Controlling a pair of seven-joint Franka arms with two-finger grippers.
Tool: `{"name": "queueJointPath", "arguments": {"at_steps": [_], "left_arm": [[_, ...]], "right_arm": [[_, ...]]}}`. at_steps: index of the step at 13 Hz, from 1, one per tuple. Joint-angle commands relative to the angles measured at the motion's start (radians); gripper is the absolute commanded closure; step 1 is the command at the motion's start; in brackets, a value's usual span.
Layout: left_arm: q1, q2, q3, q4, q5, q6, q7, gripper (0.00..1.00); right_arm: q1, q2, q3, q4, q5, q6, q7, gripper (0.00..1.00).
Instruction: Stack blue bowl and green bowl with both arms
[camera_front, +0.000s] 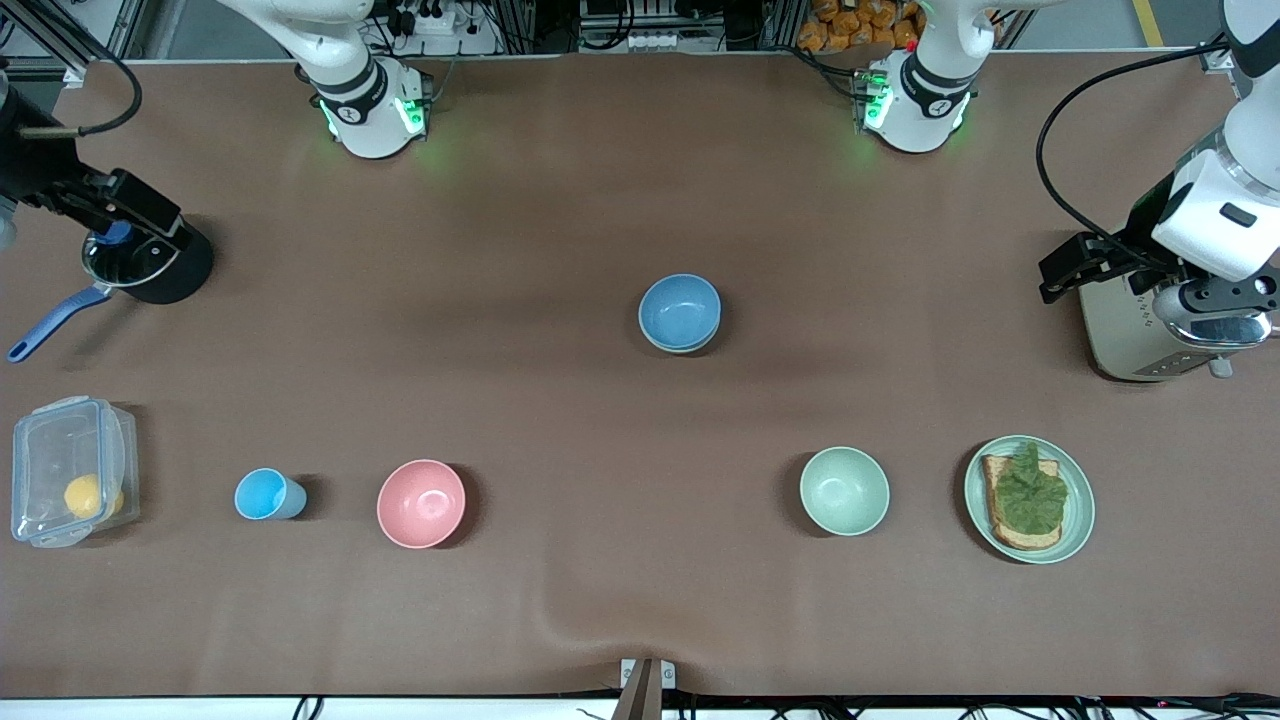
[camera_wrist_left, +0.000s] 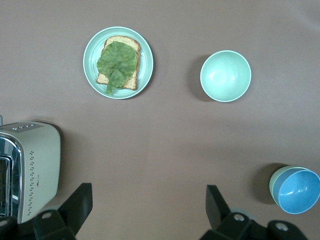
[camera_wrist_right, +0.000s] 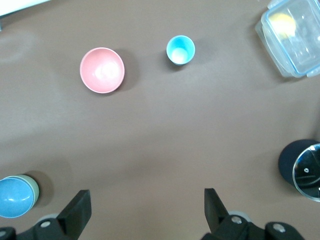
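table cover (camera_front: 600, 250): we see brown cloth, matt, with a soft ripple at the near edge
blue bowl (camera_front: 680, 310): glossy, smooth
green bowl (camera_wrist_left: 274, 186): dull, smooth rim under the blue bowl
pink bowl (camera_front: 421, 503): smooth, faint sheen
storage box (camera_front: 68, 470): clear glossy plastic
toaster (camera_wrist_left: 30, 167): cream body, shiny metal top
left gripper (camera_wrist_left: 149, 205): open, fingers of black matt plastic

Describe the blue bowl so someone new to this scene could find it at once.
Start at the middle of the brown table, midway between the two arms' ends. The blue bowl sits there, farther from the front camera than the row with the pink bowl and the mint bowl. Unlike them it is nested inside the green bowl, whose rim shows beneath it.
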Motion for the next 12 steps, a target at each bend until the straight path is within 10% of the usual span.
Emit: {"name": "queueJointPath", "arguments": {"at_steps": [1, 12], "left_arm": [[-0.016, -0.016, 0.017, 0.003, -0.012, -0.036, 0.018, 0.00], [-0.037, -0.033, 0.026, 0.003, -0.014, -0.055, 0.018, 0.00]], "right_arm": [[0.083, 0.024, -0.064, 0.018, -0.013, 0.010, -0.011, 0.00], [0.151, 0.047, -0.138, -0.019, -0.026, 0.077, -0.090, 0.00]]}}
